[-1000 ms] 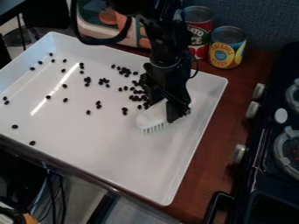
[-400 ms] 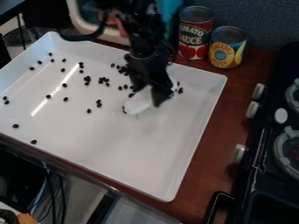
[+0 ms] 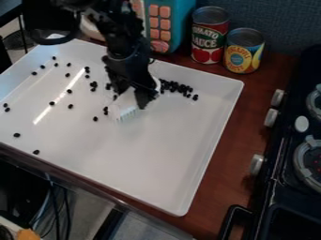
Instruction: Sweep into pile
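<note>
A white tray [image 3: 169, 159] lies on a brown counter [image 3: 222, 173] beside a black stove [image 3: 288, 201], two cans [image 3: 210, 40] stand behind, and the gripper [image 3: 133, 95] has its jaws clamped on a brush [image 3: 127, 108].

What my own grip and the edges keep from sight
My gripper [image 3: 133, 93] covers part of the brush [image 3: 127, 104] (my jaws are in the way, I admit), and the dark bits [image 3: 179, 88] are too small for me to tell what they are. My arm [image 3: 119, 35] runs out past the top edge and blocks part of the tray's [image 3: 163, 164] far rim; the tray's left side, the keypad toy [image 3: 160, 23] and the stove [image 3: 276, 187] are cut off too.
</note>
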{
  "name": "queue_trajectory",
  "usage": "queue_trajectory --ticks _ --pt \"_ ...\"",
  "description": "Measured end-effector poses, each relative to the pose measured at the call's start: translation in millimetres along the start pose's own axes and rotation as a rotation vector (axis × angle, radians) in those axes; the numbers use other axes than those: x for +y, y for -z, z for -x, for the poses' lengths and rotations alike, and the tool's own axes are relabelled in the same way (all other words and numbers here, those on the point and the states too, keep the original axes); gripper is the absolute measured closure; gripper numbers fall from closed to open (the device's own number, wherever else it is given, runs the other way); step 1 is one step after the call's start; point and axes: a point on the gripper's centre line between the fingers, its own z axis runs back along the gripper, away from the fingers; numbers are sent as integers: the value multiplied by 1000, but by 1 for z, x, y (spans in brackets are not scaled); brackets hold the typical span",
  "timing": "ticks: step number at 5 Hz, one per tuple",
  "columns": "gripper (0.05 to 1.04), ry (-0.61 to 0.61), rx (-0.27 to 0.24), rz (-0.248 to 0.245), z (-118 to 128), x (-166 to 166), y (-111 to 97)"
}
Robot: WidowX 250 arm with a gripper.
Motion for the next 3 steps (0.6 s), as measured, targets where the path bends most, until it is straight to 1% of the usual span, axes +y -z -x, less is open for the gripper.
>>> queue_trajectory --ticks 1,2,3 --pt "364 -20 -3 -8 3 12 0" --pt "364 -61 5 -15 4 28 3" --pt "364 -114 13 -22 -1 48 8"
